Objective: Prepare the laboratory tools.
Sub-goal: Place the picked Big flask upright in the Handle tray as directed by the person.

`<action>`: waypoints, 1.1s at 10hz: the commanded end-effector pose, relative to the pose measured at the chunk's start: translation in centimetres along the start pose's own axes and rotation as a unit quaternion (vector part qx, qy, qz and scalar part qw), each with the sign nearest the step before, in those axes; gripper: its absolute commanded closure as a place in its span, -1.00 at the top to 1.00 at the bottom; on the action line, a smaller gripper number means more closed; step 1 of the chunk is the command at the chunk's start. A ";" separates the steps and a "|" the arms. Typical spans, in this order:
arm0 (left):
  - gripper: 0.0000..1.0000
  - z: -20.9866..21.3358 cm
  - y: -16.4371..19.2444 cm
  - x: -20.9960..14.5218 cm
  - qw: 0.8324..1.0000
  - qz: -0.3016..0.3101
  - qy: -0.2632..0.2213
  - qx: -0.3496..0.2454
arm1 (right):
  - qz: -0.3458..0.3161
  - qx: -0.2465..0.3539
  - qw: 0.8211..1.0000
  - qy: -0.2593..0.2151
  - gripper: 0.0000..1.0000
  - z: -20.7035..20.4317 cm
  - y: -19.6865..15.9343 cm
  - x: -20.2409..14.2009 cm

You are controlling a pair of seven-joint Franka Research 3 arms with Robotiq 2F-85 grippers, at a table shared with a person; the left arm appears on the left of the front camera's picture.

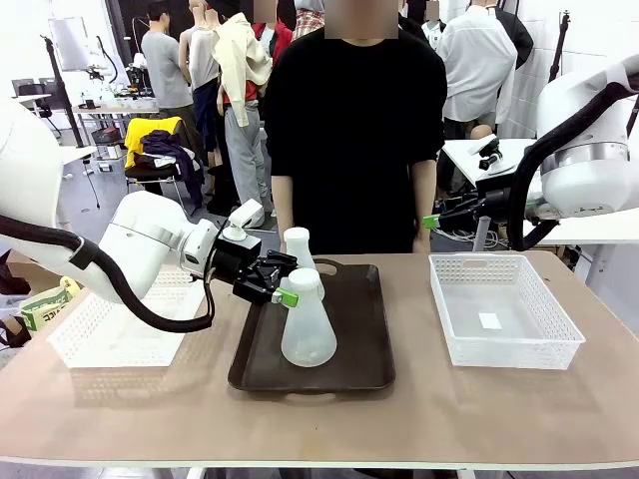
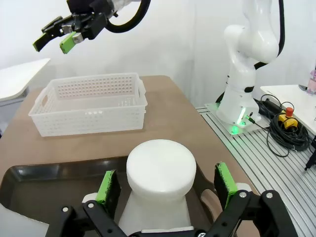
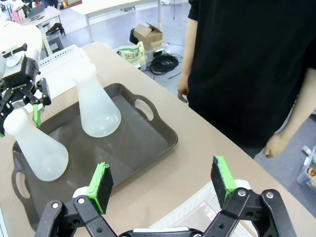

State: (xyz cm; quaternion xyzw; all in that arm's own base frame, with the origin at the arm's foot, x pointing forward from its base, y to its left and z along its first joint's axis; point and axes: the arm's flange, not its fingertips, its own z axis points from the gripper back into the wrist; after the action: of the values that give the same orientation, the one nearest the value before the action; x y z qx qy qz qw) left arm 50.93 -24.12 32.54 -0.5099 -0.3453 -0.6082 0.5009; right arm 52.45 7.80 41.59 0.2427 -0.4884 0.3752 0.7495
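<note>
Two frosted white conical flasks stand on the dark brown tray (image 1: 364, 339). The near flask (image 1: 308, 334) has my left gripper (image 1: 294, 287) open around its neck; in the left wrist view its round top (image 2: 161, 170) sits between the green pads (image 2: 107, 187), with a small gap on each side. Just behind the near flask, the far flask (image 1: 298, 244) stands free. My right gripper (image 1: 439, 218) hangs open and empty, high above the table's far right. In the right wrist view both the near flask (image 3: 37, 148) and the far flask (image 3: 96, 106) stand upright.
A white mesh basket (image 1: 499, 344) sits right of the tray, and another basket (image 1: 100, 344) sits left of it under my left arm. A person in black (image 1: 354, 130) stands at the far edge, hands down. Bare table lies in front of the tray.
</note>
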 end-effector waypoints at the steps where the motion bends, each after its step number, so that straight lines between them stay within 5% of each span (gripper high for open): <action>1: 1.00 0.0 0.0 0.1 1.000 -0.005 -0.001 0.000 | -0.003 0.002 1.000 0.005 1.00 0.1 0.0 -0.1; 11: 1.00 0.0 0.0 0.1 1.000 -0.005 -0.001 0.000 | -0.003 0.002 1.000 0.005 1.00 0.1 0.0 -0.1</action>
State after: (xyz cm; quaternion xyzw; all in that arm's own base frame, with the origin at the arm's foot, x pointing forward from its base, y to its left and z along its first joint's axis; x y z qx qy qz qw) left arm 50.93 -24.12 32.54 -0.5099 -0.3453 -0.6082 0.5009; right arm 52.45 7.80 41.59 0.2427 -0.4884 0.3752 0.7495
